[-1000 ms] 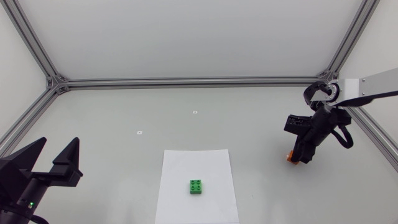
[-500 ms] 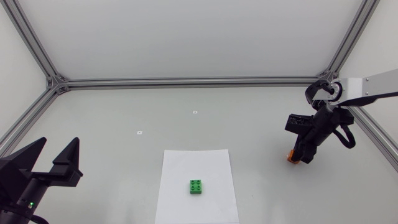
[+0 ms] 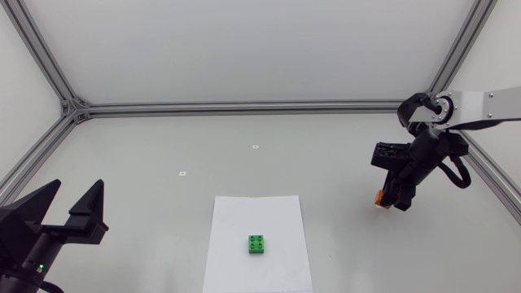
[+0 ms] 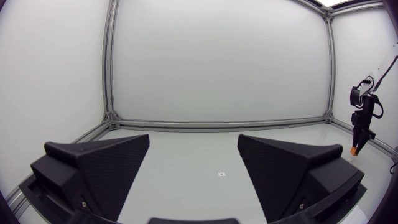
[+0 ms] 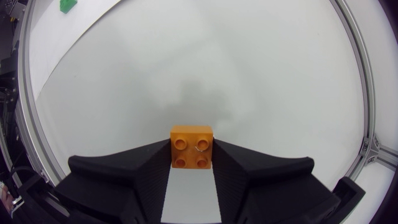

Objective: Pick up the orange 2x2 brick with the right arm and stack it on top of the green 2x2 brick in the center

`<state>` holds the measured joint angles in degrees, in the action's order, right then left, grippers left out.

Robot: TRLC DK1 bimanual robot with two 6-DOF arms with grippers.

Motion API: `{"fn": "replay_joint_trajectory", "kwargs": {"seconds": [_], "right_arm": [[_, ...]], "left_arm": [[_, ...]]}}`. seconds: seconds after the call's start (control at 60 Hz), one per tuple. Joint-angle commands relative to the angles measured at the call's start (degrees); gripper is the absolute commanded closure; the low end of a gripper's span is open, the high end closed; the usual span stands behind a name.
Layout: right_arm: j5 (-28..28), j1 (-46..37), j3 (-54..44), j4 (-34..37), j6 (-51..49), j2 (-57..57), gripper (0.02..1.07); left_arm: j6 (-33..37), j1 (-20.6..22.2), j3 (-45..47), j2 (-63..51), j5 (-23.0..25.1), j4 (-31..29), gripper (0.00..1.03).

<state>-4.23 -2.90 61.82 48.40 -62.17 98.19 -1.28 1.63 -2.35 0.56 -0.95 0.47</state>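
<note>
An orange 2x2 brick (image 5: pixel 191 144) sits upright, its four round studs facing up, clamped between the two black fingers of the right pincer (image 5: pixel 191 163), one finger against each opposite side. It is at the worktop's right side. A green 2x2 brick (image 3: pixel 257 244), studs also up, lies flat near the middle of a sheet of white paper (image 3: pixel 277 213) at the worktop's centre front, well apart from the orange one.

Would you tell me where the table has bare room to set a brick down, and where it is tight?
Free: the table from the sheet to its far edge; the strip between sheet and left gripper; the sheet around the green brick. Tight only under the right gripper, shut on the orange brick.
</note>
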Motion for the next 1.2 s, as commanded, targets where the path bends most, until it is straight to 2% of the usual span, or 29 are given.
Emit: {"fn": "replay_joint_trajectory", "kwargs": {"seconds": [0.0,0.167,0.367,0.65,0.867,1.183], "right_arm": [[0.0,3.6,1.1,2.5,0.3,-4.4,1.01],[-0.1,12.9,1.2,6.4,4.5,-10.0,1.01],[0.1,26.4,0.7,7.9,12.3,-13.4,1.01],[1.1,44.0,3.6,7.3,23.2,-10.3,1.01],[1.3,51.1,5.4,4.0,25.9,-4.9,1.01],[1.8,54.8,7.0,-0.2,24.4,2.2,1.01]], "left_arm": [[0.3,0.0,2.3,0.3,0.2,-0.6,0.04],[0.3,0.0,2.3,0.3,0.2,-0.6,0.04],[0.3,0.0,2.3,0.3,0.2,-0.6,0.04],[0.3,0.0,2.3,0.3,0.2,-0.6,0.04],[0.3,0.0,2.3,0.3,0.2,-0.6,0.04],[0.3,0.0,2.3,0.3,0.2,-0.6,0.04]]}}
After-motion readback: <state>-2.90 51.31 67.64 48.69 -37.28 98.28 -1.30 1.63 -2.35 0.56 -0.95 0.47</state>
